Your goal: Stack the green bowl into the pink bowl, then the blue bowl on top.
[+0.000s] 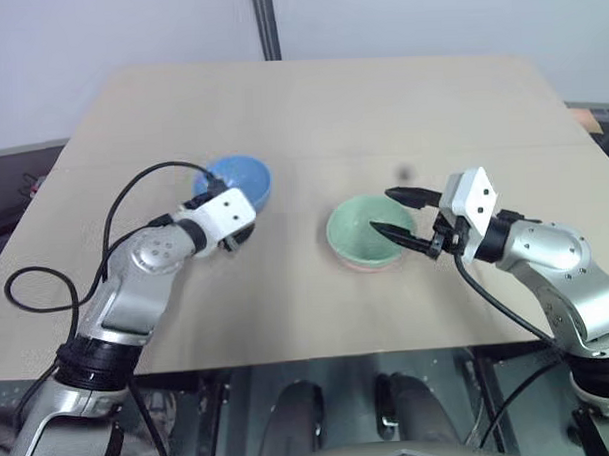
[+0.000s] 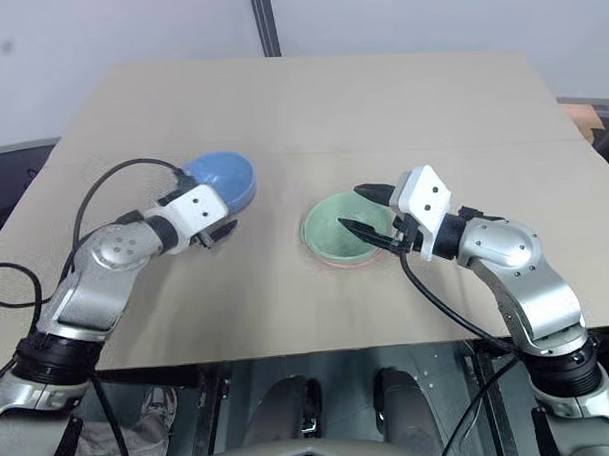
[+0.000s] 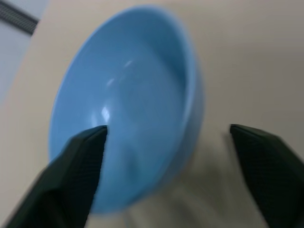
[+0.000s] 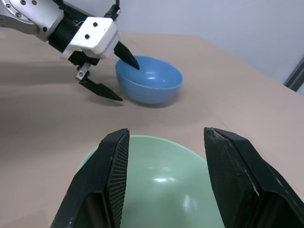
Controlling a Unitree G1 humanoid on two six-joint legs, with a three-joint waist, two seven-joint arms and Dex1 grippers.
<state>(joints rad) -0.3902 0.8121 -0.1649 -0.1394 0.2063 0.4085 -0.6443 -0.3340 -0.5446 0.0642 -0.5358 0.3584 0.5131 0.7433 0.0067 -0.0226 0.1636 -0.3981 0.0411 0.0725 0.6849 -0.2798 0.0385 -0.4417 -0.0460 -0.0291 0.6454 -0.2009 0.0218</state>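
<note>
A: Where are the bowls?

B: The green bowl [image 1: 366,232] sits near the middle of the table [image 1: 310,108]. It is inside the pink bowl [image 1: 364,267]. You can see just a thin pink edge under it. The blue bowl [image 1: 241,180] stands by itself on the table, to the left of the other two.

A: What is the left gripper [image 4: 115,77] doing?

B: Its two black fingers are spread apart over the rim of the blue bowl. One finger [image 3: 78,161] is over the inside of the bowl. The other is outside it. They are not squeezing the bowl.

A: And the right gripper [image 1: 395,214]?

B: It is at the right edge of the green bowl. Its fingers are apart too, and they hold nothing. One black finger [image 1: 397,235] reaches over the bowl's rim.
</note>
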